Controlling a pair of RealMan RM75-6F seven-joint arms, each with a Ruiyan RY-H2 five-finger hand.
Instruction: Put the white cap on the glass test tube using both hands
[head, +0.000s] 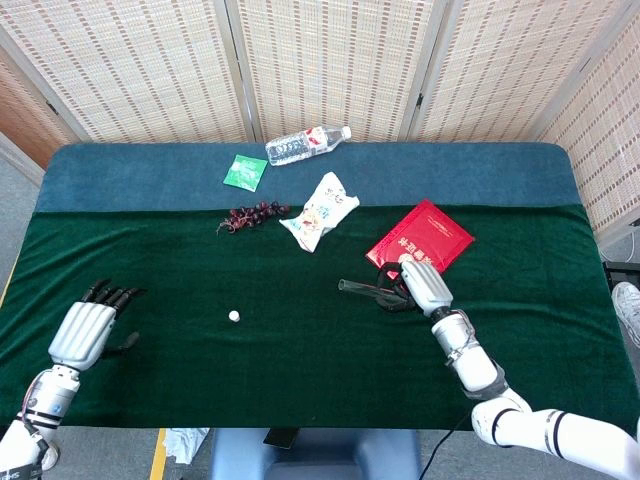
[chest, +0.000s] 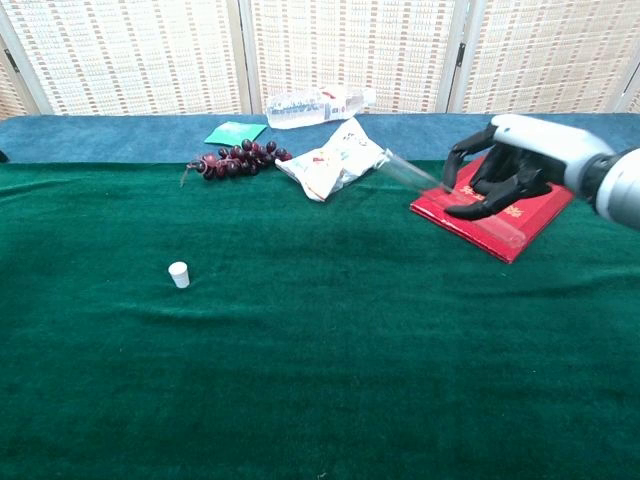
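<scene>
No legible writing anywhere. Gold lettering and a round emblem on the red booklet (head: 420, 243), too small to read. Printed colours on the snack bag (head: 320, 211) left of the booklet, a red label band on the water bottle (head: 306, 145) beyond it, a green packet (head: 244, 172) farther left: all unreadable.

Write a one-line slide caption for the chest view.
Right hand holds the glass test tube raised above the green cloth; the white cap stands apart.
</scene>
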